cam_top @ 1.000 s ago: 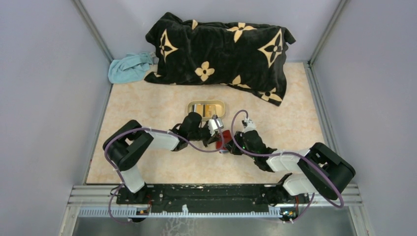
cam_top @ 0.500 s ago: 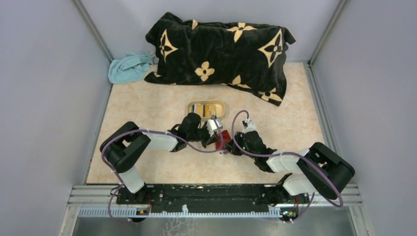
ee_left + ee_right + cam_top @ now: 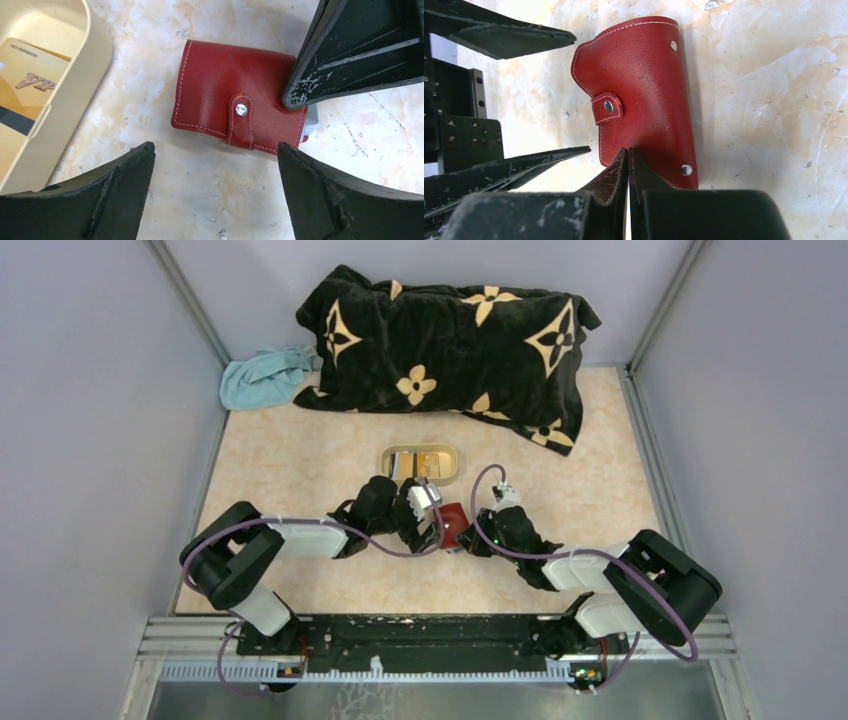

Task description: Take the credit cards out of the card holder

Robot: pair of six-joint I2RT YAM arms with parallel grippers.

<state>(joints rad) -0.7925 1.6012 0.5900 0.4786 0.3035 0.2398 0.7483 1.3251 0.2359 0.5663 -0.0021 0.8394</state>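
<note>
The card holder is a dark red wallet lying flat on the table, its tab snapped shut; it also shows in the right wrist view and from above. A pale edge pokes out at its right end. My left gripper hangs open just above and beside it, holding nothing. My right gripper is shut, its tips resting on the wallet's end; its fingers cover that end in the left wrist view. An orange-yellow credit card lies in the beige tray.
The beige oval tray sits just beyond the grippers. A black blanket with tan flowers and a teal cloth lie at the back. Grey walls close in both sides.
My left gripper has gone from shut to wide open and drawn back slightly toward the near left. The right gripper and the wallet have stayed put.
</note>
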